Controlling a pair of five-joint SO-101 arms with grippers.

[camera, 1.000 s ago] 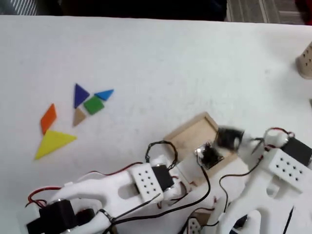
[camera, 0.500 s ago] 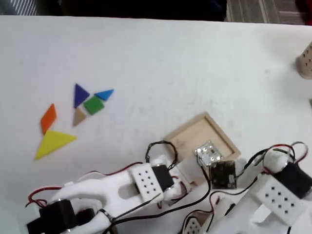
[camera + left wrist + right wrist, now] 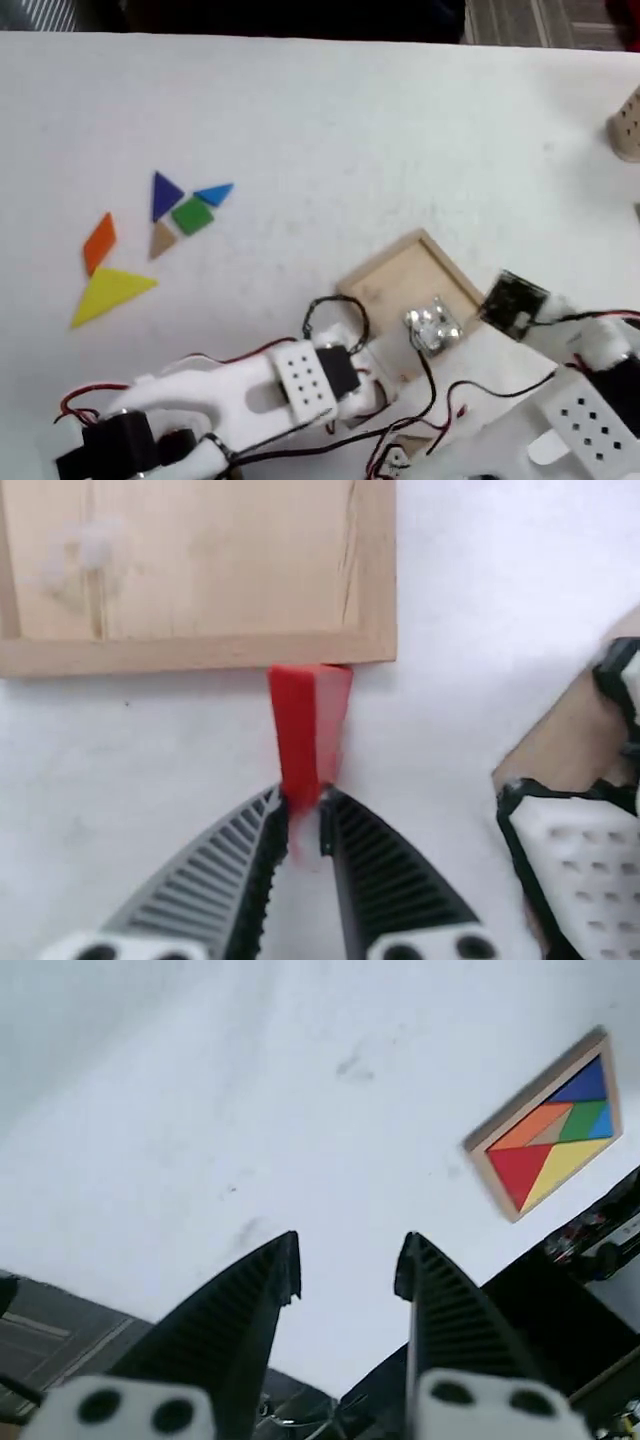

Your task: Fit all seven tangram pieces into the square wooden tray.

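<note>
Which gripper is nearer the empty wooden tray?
Left. The left gripper sits just off the tray, pinching a red piece that reaches its rim. The right gripper is open, aimed at table elsewhere.

I work on a white table (image 3: 330,110). At the table's right edge stands a pale, hole-dotted post (image 3: 627,125), cut off by the frame. Beyond the table's far edge I see dark floor (image 3: 280,15) and, further right, a grey striped mat (image 3: 520,20). A framed square filled with coloured shapes (image 3: 548,1125) lies flat on the table's white top, with dark clutter (image 3: 570,1280) past the edge near it. A brown flat piece (image 3: 560,745) also lies on the table.
</note>
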